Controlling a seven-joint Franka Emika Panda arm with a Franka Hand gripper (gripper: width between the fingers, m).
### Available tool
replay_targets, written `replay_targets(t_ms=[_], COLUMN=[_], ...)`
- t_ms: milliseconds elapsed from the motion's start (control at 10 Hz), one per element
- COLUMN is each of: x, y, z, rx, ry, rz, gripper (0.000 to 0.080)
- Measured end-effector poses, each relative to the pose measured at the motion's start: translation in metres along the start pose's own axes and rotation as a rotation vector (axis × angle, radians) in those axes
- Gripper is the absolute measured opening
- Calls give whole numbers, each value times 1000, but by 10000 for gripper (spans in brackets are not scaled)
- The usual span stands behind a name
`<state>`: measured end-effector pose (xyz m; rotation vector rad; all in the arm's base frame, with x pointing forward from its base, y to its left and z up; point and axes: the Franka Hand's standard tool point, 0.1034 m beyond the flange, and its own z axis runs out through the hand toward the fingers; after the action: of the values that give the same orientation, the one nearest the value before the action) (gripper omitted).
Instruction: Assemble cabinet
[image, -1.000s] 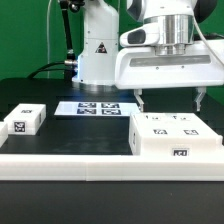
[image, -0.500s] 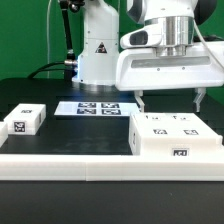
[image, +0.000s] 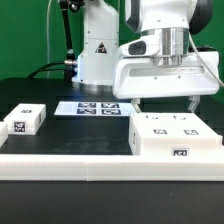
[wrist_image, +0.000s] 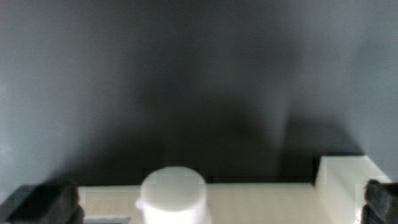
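At the exterior view's left, a small white block (image: 24, 121) with tags sits on the black surface (image: 70, 135), right beside another white block. To its right the marker board (image: 97, 108) lies flat near the arm's base. Further right, the cabinet's large white box (image: 178, 140) rests just behind the long white rail (image: 70, 160), with tags on its top and front; whether it touches the rail I cannot tell. The hand (image: 166, 103) hangs just behind the box's rear edge, spread wide and holding nothing. The wrist view agrees: the dark fingers (wrist_image: 36, 205) stand far apart, with pale plastic and a rounded nub (wrist_image: 171, 192) between them.

The likely trouble is a descent that is slightly off. A fingertip could then land on the box's top instead of passing beside a wall, pressing it down or skewing it along the rail. The smooth plastic may also slip if the hand closes on a shallow edge. The nub could catch a finger and twist the box, so its tags would no longer face the camera squarely
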<state>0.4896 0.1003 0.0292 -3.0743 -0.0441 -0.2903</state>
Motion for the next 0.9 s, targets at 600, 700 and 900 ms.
replay_targets(t_ms=[600, 700, 900], x=[-1, -4, -8], y=[4, 11, 11], z=[8, 14, 21], rx=[-4, -9, -11], ry=[12, 5, 8], rz=[-3, 14, 21], gripper=[797, 797, 797])
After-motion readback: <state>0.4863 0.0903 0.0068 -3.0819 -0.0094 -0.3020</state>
